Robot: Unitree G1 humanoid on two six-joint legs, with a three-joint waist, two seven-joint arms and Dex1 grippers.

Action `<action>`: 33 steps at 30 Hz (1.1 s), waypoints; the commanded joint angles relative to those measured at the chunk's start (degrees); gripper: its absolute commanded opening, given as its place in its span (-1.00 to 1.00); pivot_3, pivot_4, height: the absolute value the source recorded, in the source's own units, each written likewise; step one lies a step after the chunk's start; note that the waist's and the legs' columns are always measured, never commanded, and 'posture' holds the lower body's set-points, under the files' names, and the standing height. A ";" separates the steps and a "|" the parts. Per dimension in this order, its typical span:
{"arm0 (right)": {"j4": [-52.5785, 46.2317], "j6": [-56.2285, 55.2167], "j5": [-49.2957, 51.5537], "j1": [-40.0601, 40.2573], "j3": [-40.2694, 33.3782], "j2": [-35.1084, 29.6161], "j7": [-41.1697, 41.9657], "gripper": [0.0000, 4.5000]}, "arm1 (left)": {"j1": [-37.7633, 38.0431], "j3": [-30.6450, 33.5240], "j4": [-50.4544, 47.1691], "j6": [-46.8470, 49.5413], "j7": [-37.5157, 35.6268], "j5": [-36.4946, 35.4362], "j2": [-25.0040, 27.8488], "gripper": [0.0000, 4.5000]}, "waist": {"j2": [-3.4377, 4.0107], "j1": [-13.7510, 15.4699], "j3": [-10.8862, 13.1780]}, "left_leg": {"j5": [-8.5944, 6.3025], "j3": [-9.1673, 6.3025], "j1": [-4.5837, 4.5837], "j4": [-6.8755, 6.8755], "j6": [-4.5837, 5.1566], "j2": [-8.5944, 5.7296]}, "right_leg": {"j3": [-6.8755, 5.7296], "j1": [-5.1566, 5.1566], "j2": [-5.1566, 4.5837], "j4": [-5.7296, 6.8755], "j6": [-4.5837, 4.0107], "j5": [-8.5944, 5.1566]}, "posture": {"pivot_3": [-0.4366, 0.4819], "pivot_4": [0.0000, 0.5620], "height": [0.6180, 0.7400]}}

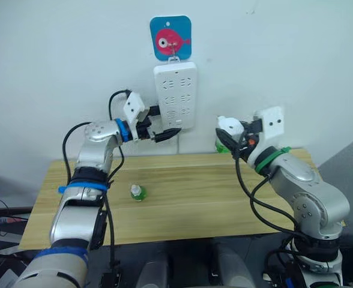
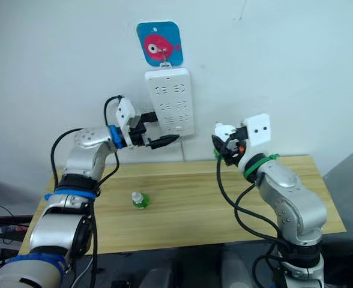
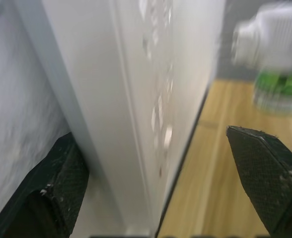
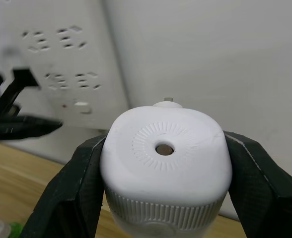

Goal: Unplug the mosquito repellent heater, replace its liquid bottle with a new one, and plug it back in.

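Up by the wall, the right gripper [image 4: 161, 173] squeezes the mosquito repellent heater [image 4: 166, 163] tight. Nearby, the left gripper [image 1: 164, 135] has its fingers spread around the power strip's [image 1: 175, 95] bottom edge. A green bottle [image 1: 138, 192] lies on the table [image 1: 194, 204].

White rounded mosquito repellent heater [image 4: 166, 153] — unplugged, green bottle [image 1: 223, 145] attached

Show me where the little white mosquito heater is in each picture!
Left eye view: the mosquito repellent heater is right of centre, in the right gripper.
Right eye view: right of centre too.
Left wrist view: the blurry white and green thing may be it; I cannot tell.
Right wrist view: centre, between black fingers.
Shared landmark: the white power strip on the wall.
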 commanded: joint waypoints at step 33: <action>9.70 -10.08 74.40 3.10 -11.85 -0.40 -32.65 0.34 | 16.55 -10.89 -40.96 12.28 19.60 -7.44 -18.90 0.99 | 0.19 2.60 0.29 | 0.02 0.23 -0.64 0.09 -0.04 -0.07 | 0.11 -0.47 -0.09 -0.07 -0.02 0.02 | -0.01 -0.23 1.00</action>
